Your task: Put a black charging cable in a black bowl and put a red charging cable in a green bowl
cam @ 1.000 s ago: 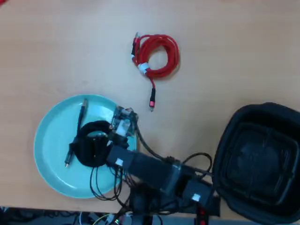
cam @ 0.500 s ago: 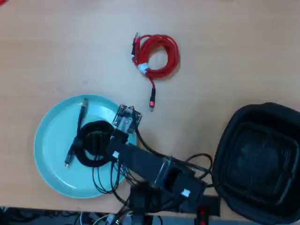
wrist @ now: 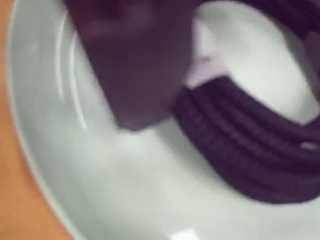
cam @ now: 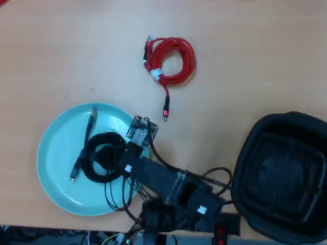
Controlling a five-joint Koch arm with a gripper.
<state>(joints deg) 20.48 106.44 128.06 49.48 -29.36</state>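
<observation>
The end effector (cam: 124, 153) hangs over the right rim of the green bowl (cam: 59, 153), just beside the coiled black cable (cam: 102, 157) lying inside it; whether its jaws are apart cannot be told. On the table (cam: 255, 56), the red cable (cam: 171, 61) lies well apart, and the black bowl (cam: 281, 176) sits far right.

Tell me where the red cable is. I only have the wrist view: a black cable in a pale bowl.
Observer: The red cable lies coiled on the bare table, above the green bowl in the overhead view.
Operator: Find the black bowl.
Observer: The black bowl sits at the right edge of the overhead view, with no cable in it.
Operator: Check the whole black cable.
Observer: The black cable is wholly inside the green bowl, with one plug end stretched toward the upper rim.
</observation>
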